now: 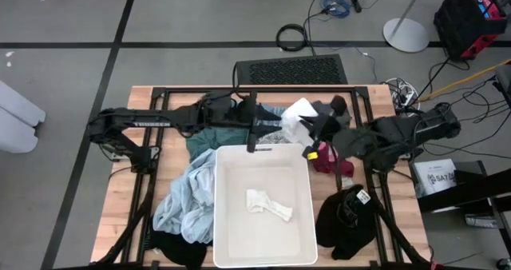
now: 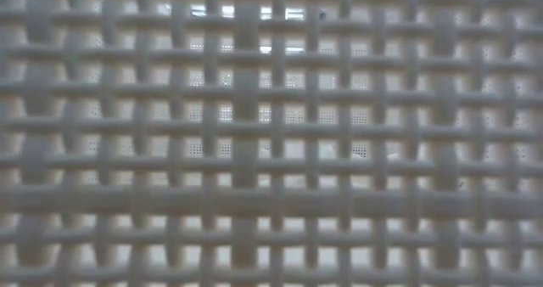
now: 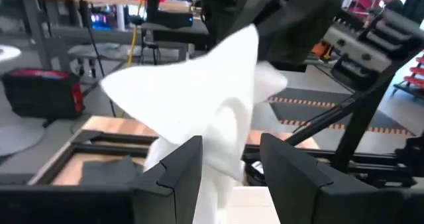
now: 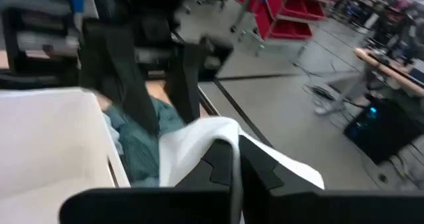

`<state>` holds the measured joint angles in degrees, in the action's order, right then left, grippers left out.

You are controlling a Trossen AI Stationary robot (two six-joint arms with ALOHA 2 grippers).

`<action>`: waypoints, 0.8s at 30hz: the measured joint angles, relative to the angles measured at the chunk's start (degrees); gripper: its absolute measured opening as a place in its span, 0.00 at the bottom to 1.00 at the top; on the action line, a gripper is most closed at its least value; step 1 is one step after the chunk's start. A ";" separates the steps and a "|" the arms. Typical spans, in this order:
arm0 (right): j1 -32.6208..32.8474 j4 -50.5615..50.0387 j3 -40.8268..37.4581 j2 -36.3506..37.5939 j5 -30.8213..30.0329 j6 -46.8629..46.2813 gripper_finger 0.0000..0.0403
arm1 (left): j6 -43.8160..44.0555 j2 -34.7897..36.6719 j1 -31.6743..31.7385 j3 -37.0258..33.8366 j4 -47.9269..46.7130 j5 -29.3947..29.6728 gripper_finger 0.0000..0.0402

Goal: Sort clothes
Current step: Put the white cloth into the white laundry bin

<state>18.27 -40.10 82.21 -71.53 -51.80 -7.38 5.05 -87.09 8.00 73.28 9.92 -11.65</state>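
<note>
A white garment [image 1: 299, 112] hangs above the table's far middle, beyond the white bin [image 1: 217, 190]; my right gripper [image 4: 235, 164] is shut on it, reaching in from the right [image 1: 311, 128]. My left gripper [image 3: 232, 177] points level from the left and is open, its two fingers standing on either side of the garment's hanging part [image 3: 222, 144]. Another white garment [image 1: 267, 204] lies on the bin's floor. Teal [image 1: 209, 138], light-blue [image 1: 188, 198], striped [image 1: 273, 134], magenta [image 1: 326, 160] and black [image 1: 345, 222] clothes lie on the table around the bin. My right gripper pinches a fold of the white garment [image 4: 222, 134] between its two shut fingers, slanting slightly downward from the table's right. The cloth is lifted clear and spreads out below and beside the fingers. My left gripper: whether its fingers [image 3: 175, 174] touch the cloth, I cannot tell.
The bin fills the near middle of the table, and its lattice wall [image 2: 271, 134] blocks the low view. Clothes are heaped along its left, far and right sides. A black frame [image 1: 160, 102] rims the wooden table.
</note>
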 joint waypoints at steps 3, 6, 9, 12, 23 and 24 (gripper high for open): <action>-1.98 2.39 0.00 -0.01 3.51 2.34 0.00 | 0.12 0.07 -0.14 0.02 0.04 -1.42 0.40; -3.43 2.54 0.00 -0.43 5.61 2.50 0.00 | -1.04 0.07 -0.10 0.02 0.02 -6.53 0.40; -4.20 3.23 0.00 -1.25 7.67 2.65 0.00 | -1.04 0.07 -0.14 0.02 0.01 -4.28 0.40; -4.45 4.81 0.00 -2.22 10.93 2.78 0.00 | -1.64 0.07 -0.11 0.02 -0.23 0.43 0.40; -4.45 8.43 -0.04 -3.80 13.03 4.63 0.00 | -2.36 0.07 -0.14 0.04 -2.50 2.86 0.40; -4.45 9.27 -0.04 -3.80 13.13 5.11 0.00 | -2.36 0.07 -0.14 0.06 -2.49 2.88 0.40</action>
<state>13.82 -30.82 82.17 -75.33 -38.67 -2.27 2.70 -87.02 7.86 73.33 7.43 -8.78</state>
